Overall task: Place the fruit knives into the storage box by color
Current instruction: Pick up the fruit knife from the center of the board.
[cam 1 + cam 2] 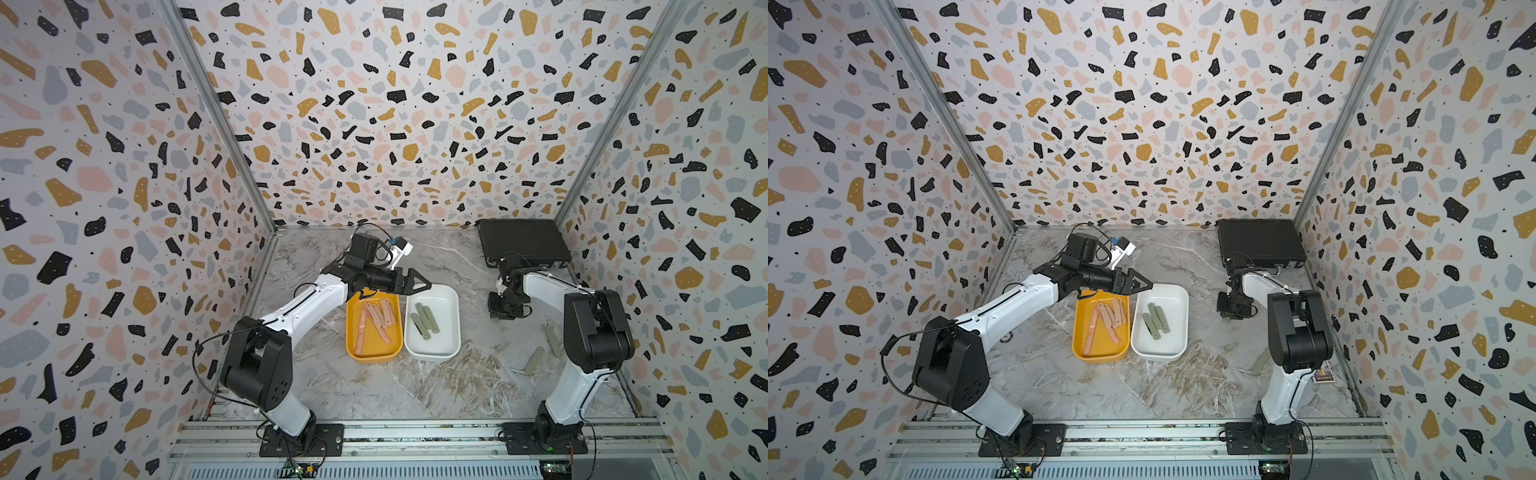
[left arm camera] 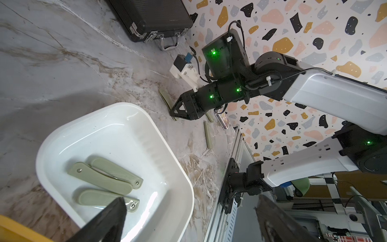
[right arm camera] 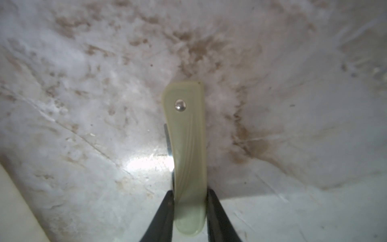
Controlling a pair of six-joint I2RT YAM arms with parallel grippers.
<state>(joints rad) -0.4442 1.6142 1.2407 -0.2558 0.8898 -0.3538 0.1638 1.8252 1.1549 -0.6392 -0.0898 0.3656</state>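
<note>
- Left gripper point(image 1: 417, 285) is held above the far ends of the two trays. Its fingers point(image 2: 113, 218) are spread wide and nothing is seen between them.
- Right gripper point(image 3: 190, 191) is set low over the grey marble-patterned tabletop point(image 1: 415, 395), to the right of the trays.
- Its fingers are pressed against both long edges of one sage-green flat plastic fruit knife with a metal rivet point(image 3: 186, 136). The pinch is at the end away from the rivet.
- A thin metal edge is seen along one side of that knife. Whether the knife is clear of the tabletop cannot be told.
- Yellow oblong plastic tray point(image 1: 374, 357): pale pink flat plastic fruit knives point(image 1: 377, 318) are laid inside, about six, several overlapping.
- White oblong plastic tray point(image 1: 432, 354) is set just beside the yellow one, on its right. Three sage-green fruit knives point(image 1: 424, 321) are laid inside. In the left wrist view two of them are seen overlapped, the third just beside.
- Two loose sage-green fruit knives are seen on the tabletop near the right arm's elbow, well apart from the trays. One is at point(image 1: 535, 360). The other, at point(image 1: 552, 341), is partly hidden by the arm.
- Black hard case with metal latches point(image 1: 523, 243) is lying closed in the back right corner.
</note>
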